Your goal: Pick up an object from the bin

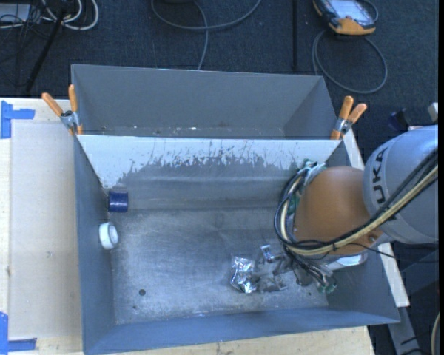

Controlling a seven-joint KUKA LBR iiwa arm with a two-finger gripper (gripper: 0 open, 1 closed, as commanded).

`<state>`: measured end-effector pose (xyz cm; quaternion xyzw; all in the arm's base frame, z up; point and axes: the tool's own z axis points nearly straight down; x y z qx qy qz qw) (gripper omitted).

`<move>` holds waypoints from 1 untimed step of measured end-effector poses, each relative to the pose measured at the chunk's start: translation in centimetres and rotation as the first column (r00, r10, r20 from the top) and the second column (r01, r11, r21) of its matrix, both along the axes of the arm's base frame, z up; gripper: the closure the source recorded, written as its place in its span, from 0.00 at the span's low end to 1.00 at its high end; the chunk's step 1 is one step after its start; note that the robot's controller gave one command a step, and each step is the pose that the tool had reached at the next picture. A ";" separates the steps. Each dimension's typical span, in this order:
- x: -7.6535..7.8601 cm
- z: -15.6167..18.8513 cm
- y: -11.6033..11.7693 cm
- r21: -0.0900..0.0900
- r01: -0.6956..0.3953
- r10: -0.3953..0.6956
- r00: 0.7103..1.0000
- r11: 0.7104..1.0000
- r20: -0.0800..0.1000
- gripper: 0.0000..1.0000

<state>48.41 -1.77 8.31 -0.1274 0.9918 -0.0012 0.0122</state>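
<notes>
My gripper [275, 266] is low over the bin floor at the front right, below the orange wrist cover. Right at its tip lies a crumpled silver foil piece [242, 274]. I cannot make out how the gripper touches it. A small green bit [329, 288] shows under the wrist to the right of the gripper.
A small blue cylinder [118, 201] lies against the far left of the bin floor. Just in front of it sits a white round cap or tape roll [108, 234]. The arm and its cables cover the bin's right side.
</notes>
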 end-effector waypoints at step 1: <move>1.1 7.6 -1.1 -0.001 0.033 -0.033 0.999 0.999 -0.017 1.00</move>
